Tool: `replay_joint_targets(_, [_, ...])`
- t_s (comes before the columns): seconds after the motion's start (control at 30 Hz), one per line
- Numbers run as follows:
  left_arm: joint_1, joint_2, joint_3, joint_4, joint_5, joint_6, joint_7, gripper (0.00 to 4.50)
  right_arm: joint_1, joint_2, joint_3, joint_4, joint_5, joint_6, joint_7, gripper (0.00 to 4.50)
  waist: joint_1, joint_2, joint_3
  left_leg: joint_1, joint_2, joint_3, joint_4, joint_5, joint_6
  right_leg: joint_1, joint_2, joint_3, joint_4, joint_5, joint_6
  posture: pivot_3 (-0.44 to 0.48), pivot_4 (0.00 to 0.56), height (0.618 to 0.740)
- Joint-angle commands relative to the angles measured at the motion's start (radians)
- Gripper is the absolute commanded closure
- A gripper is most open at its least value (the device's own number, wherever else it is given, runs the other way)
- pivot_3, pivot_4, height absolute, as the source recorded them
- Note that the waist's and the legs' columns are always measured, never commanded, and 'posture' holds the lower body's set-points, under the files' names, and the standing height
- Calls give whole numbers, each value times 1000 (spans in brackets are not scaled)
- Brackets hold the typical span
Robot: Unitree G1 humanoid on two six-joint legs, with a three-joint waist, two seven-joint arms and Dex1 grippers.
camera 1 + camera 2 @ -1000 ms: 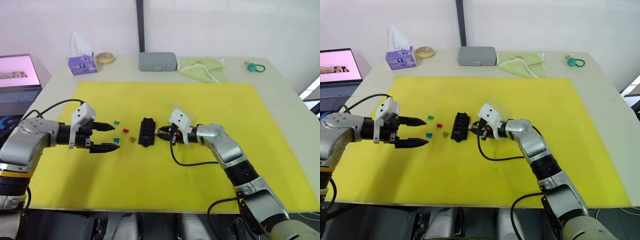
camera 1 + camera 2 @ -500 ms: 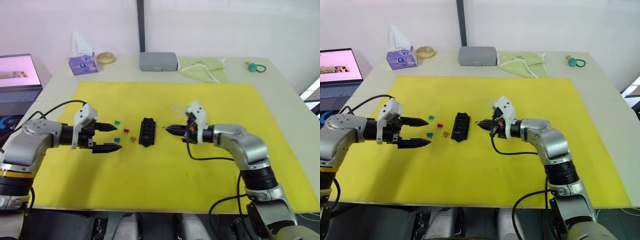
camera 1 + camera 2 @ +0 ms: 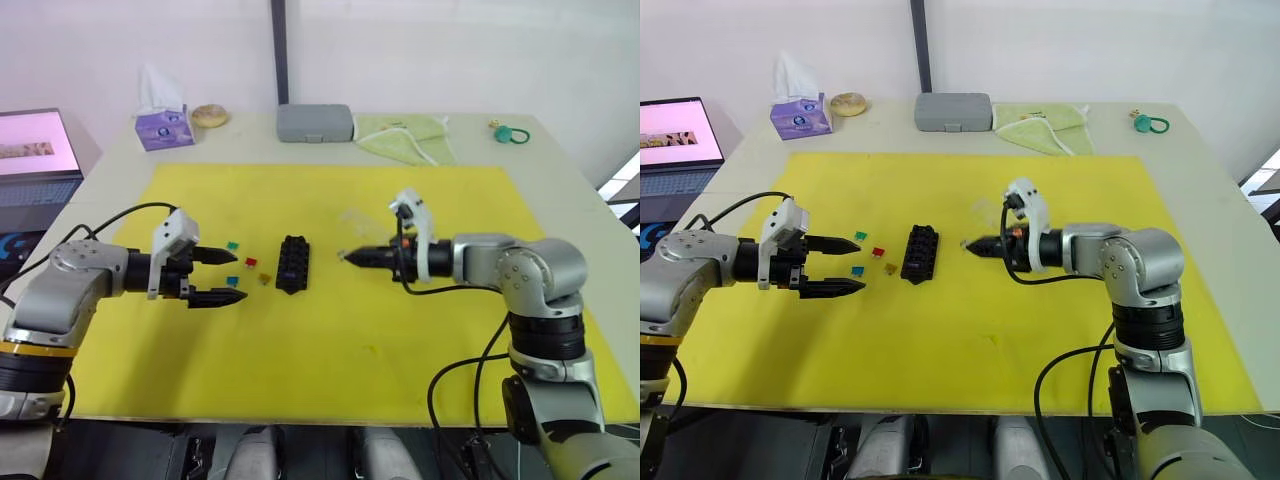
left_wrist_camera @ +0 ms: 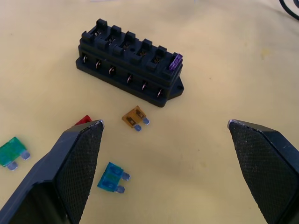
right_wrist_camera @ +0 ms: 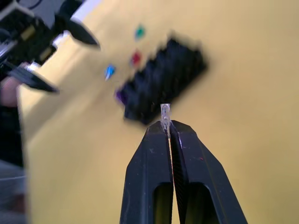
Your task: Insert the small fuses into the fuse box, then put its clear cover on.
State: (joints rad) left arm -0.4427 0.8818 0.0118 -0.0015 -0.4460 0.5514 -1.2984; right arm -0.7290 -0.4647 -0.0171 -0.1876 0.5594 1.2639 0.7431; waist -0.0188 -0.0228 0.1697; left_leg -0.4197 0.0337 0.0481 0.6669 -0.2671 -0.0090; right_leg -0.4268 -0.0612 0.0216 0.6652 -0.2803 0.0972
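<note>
My right gripper [image 5: 167,125] pinches a pale fuse [image 5: 165,112], the fuse box [image 5: 161,79] just ahead. My left gripper [image 4: 163,130] gapes wide; its wrist view reveals a purple fuse [image 4: 174,61] already seated.

**Everything ranged around the fuse box**

The fuse box [image 3: 293,264] sits on the mat [image 3: 330,350], near its middle. Just left of the box lie four loose small fuses [image 3: 249,271], and beyond them the left gripper [image 3: 222,276] points toward the box. One fuse [image 4: 174,61] sits in the box's end slot. Right of the box hangs the right gripper [image 3: 347,257]; the clear cover [image 3: 354,217] lies behind it. Far behind the box, off the mat, a case [image 3: 315,122] rests on the table [image 3: 570,190].
</note>
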Motion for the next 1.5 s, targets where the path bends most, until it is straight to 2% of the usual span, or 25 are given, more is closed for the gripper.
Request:
replay_joint_targets(0.03, [-29, 14, -3, -14, 10, -29, -13, 0, -85, -26, 116, 1, -70, -148, 24, 4405, 0, 0, 0, 0, 0, 0, 0, 0, 0, 0, 0, 0, 0, 0, 0, 0, 150, 737])
replay_joint_targets(0.27, [-89, 33, -25, 24, 35, -45, -45, 0, -317, -14, 336, 143, -141, -187, 118, 4405, -1, 0, 0, 0, 0, 1, 0, 0, 0, -1, 0, 0, 0, 0, 0, 0, 150, 737])
replay_joint_targets(0.53, [-43, 36, -14, -10, 29, -46, -40, 0, -397, 2, 468, 198, -155, -159, 218, 4405, 1, 0, 0, -1, 0, 0, 0, 0, 0, -1, 0, -1, 0, 0, 0, 0, 150, 737])
replay_joint_targets(0.83, [-2, 25, -9, -41, 19, -37, -13, 0, -397, 26, 522, 208, -202, -176, 224, 4405, 0, 0, 0, -1, 0, 0, 0, 0, 0, -1, 0, -1, 0, 0, 0, 0, 150, 737])
replay_joint_targets(1.1, [-8, 14, -16, -36, 17, -38, -7, 0, -429, 32, 583, 286, -290, -261, 255, 4405, 0, 0, 0, -1, 0, 0, 0, 0, 0, -1, 0, -1, 0, 0, 0, 0, 150, 737])
replay_joint_targets(1.5, [13, 8, -11, -47, 9, -37, 7, 0, -465, 52, 574, 326, -325, -293, 326, 4405, -1, 0, 0, -1, 0, 0, 0, 0, 0, -1, 0, -1, 0, 0, 0, 0, 150, 737])
